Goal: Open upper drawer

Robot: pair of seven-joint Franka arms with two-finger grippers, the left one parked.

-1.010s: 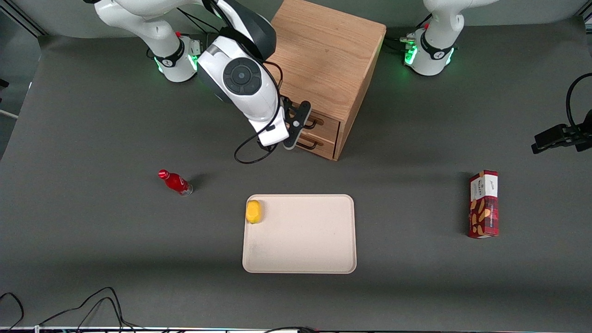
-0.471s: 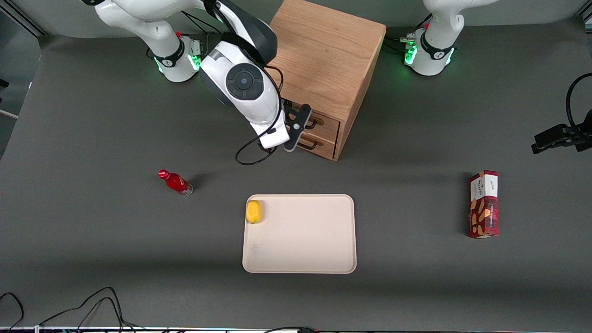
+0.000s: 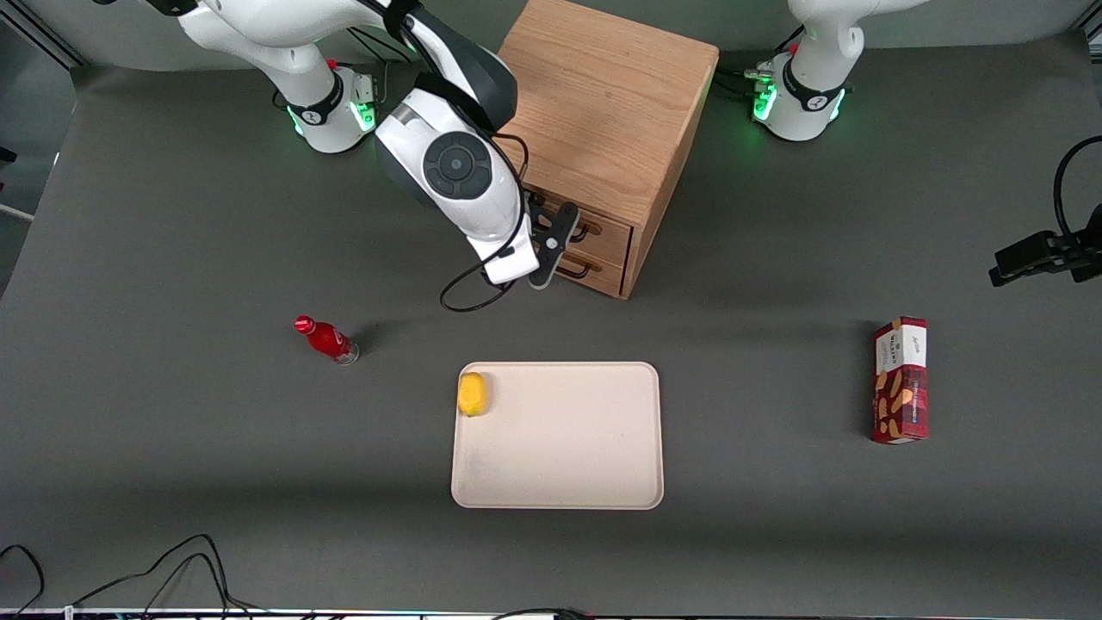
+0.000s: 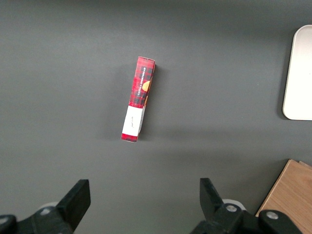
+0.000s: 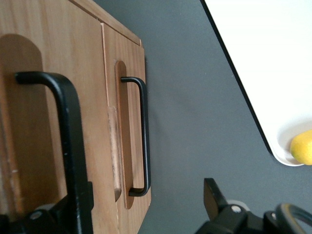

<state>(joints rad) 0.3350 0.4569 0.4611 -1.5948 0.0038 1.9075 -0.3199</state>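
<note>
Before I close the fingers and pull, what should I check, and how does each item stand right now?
1. Gripper open at the light oak cabinet's front: ok, fingers spread wide.
2. Upper drawer shut, ready to be pulled: ok.
3. Upper drawer's long black wire handle between the fingers: not ok. It lines up with one finger, and the lower drawer's black handle shows in the gap.
4. Grip on the handle: not ok, nothing clamped yet.
5. Room to pull: ok. The grey table in front of the drawers is bare up to the beige rectangular tray, which lies nearer the front camera.
</note>
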